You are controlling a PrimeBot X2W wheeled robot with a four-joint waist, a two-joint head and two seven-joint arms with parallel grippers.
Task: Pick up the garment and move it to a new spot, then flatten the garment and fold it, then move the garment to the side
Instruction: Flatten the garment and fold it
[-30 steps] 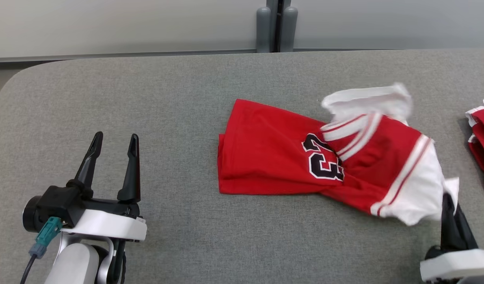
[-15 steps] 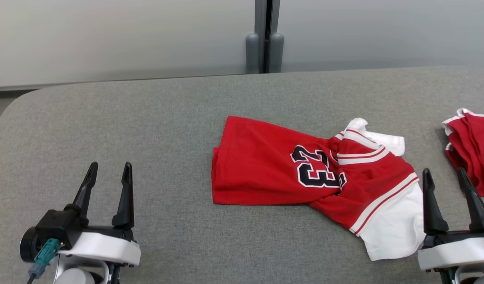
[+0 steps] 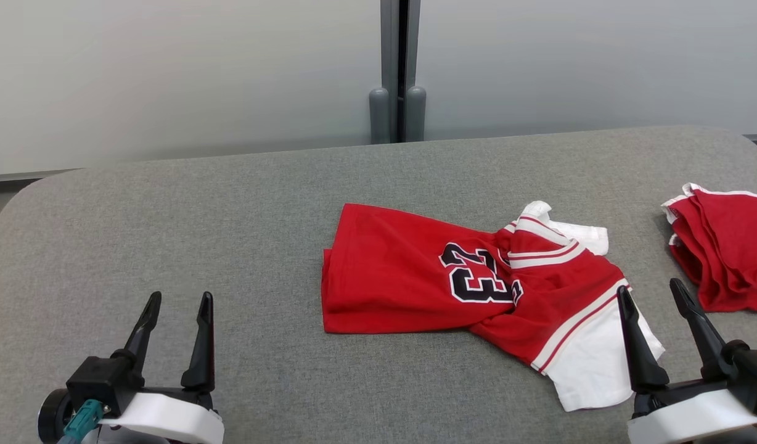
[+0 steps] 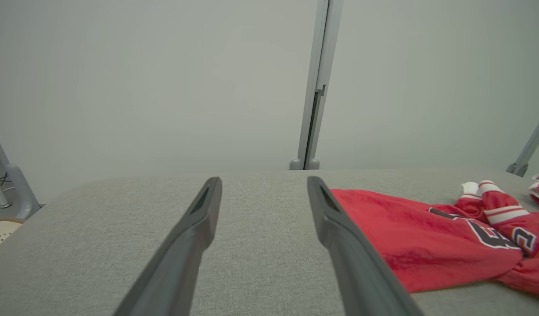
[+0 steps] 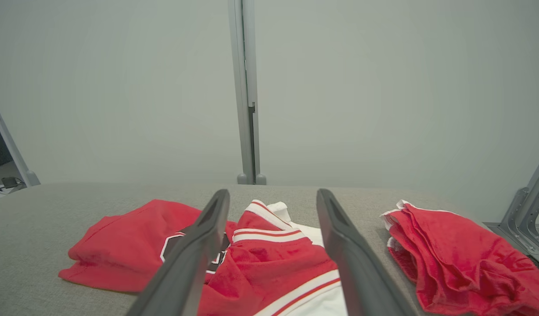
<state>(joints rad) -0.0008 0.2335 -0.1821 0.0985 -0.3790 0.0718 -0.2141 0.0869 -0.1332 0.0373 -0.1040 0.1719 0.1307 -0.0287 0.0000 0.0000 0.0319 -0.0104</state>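
The garment (image 3: 415,283), a red jersey with a black-and-white 23 on it, lies on the grey fabric-covered bench (image 3: 230,216), a little right of the middle. Its left part lies fairly flat with a doubled edge. Its right part is twisted and bunched, with red-and-white striped trim and a white sleeve reaching toward the near edge. The left gripper (image 3: 180,299) sits at the lower left over bare bench, well apart from the garment, its jaws spread wide and grasping nothing. The right gripper (image 3: 650,287) sits at the lower right with its jaws spread just as wide and nothing between them. In the head view its inner finger crosses the edge of the white sleeve, though whether it touches the cloth cannot be told. A second red garment (image 3: 724,253) with white trim lies heaped at the bench's right end, apart from the first, and the right gripper stands near the gap between the two. Behind the bench rise pale wall panels joined by a grey post (image 3: 398,68).
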